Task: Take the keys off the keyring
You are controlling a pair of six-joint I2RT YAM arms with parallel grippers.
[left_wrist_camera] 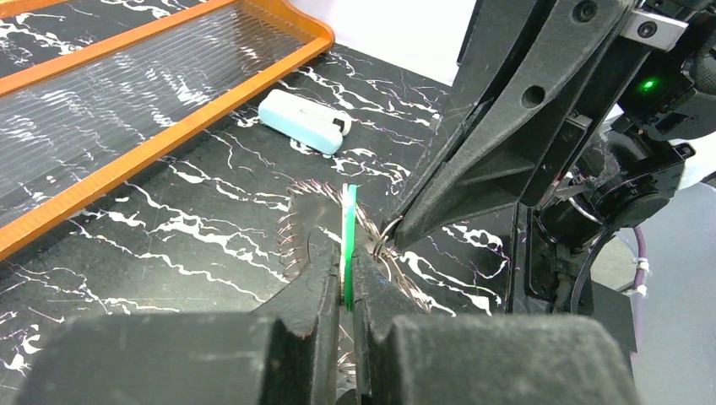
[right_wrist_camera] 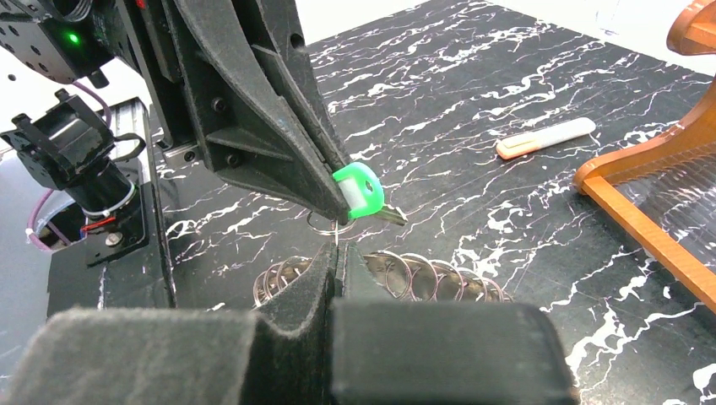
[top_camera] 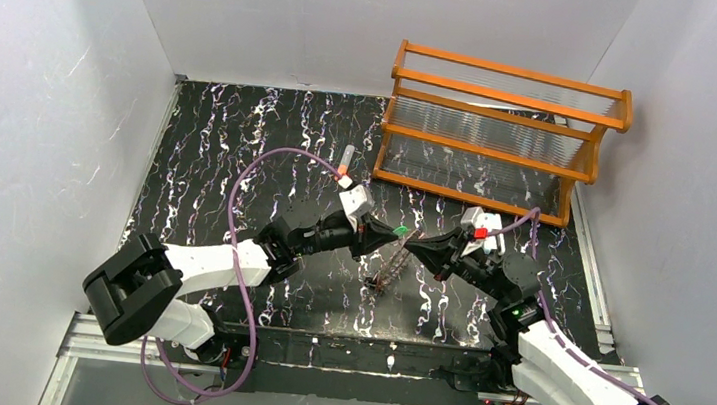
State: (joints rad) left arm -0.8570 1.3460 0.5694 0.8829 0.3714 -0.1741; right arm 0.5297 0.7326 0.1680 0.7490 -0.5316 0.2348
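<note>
My left gripper (top_camera: 391, 233) is shut on the green key (left_wrist_camera: 349, 221), held edge-on between its pads in the left wrist view. The key's green head (right_wrist_camera: 360, 189) also shows in the right wrist view, with its metal blade pointing right. My right gripper (top_camera: 413, 247) meets the left one tip to tip and is shut on a thin wire loop (right_wrist_camera: 332, 226) of the keyring. The keyring (right_wrist_camera: 422, 274) is a bunch of grey-brown wire loops. It hangs below both grippers down to the table (top_camera: 385, 271). I see no red or dark-and-white key.
An orange wooden rack (top_camera: 503, 132) stands at the back right. An orange-and-grey tube (top_camera: 345, 164) lies left of it. A pale white-blue clip (left_wrist_camera: 304, 122) lies by the rack's corner. White walls close in the black marbled table (top_camera: 219, 148).
</note>
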